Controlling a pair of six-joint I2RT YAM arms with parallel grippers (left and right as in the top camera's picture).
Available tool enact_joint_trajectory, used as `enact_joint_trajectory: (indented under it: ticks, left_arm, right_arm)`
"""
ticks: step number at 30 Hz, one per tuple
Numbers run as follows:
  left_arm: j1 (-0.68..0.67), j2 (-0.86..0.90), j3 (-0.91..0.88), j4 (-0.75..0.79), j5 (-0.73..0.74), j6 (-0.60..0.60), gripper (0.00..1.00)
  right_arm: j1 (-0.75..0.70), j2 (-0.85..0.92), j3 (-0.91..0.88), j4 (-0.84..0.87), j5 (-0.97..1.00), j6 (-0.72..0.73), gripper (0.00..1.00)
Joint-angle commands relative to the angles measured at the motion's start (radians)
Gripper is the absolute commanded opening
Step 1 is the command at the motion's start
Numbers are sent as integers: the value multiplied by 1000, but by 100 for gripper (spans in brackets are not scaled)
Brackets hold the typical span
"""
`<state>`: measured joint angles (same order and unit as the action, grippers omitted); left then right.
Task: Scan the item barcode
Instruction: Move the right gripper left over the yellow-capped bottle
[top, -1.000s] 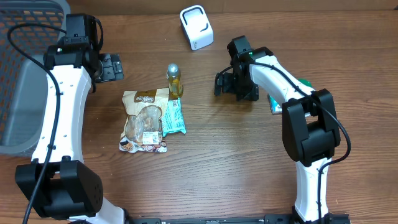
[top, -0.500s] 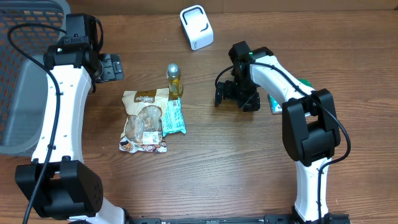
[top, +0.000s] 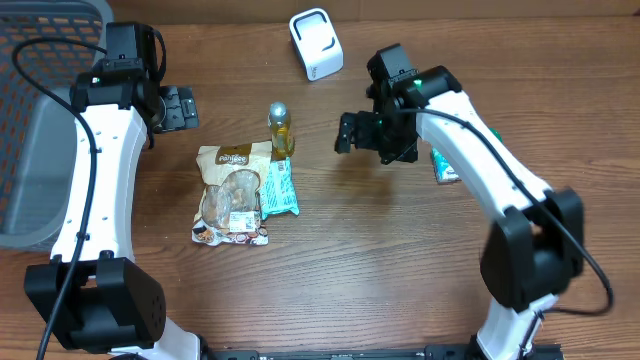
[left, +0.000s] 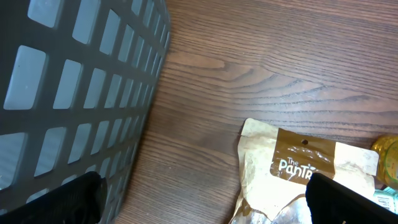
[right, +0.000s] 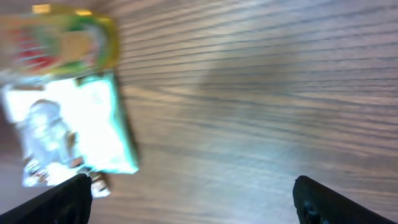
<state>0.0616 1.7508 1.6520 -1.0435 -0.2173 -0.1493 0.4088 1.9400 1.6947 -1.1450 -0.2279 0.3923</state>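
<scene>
both tools were wide open and gripping nothing. the right tool (top: 372, 140) hung over bare counter (top: 380, 260) just to the right of the little yellow bottle (top: 281, 128), not touching it. its wrist view was badly smeared, but i think the yellow blob and the pale packet at the left edge were that same pile.

the stuff to scan sat in the middle of the counter. the bottle was at the top and a teal packet (top: 280, 188) was right below it. a tan snack bag (top: 232, 195) lay up against the packet's left side. the white scanner (top: 316, 44) stood at the far edge, well apart from the pile.

the left tool (top: 176, 107) was off to the left beside the grey basket (top: 30, 150), up and left of the snack bag. another greenish packet (top: 445, 168) poked out from under the right arm.
</scene>
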Motion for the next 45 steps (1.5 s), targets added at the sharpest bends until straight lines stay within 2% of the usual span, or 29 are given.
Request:
enact_joint_trajectory:
  ticks: [1, 10, 22, 45]
  left_arm:
    - [10, -12, 21, 2, 1, 15, 100]
    - [10, -12, 21, 2, 1, 15, 99]
    - [10, -12, 21, 2, 1, 15, 100]
    - [10, -12, 21, 2, 1, 15, 100]
  right_arm:
    - [45, -74, 2, 1, 48, -1, 100]
    - [157, -103, 2, 51, 156, 0, 100]
    - [159, -103, 2, 116, 68, 1, 100]
    - [159, -103, 2, 156, 69, 0, 100]
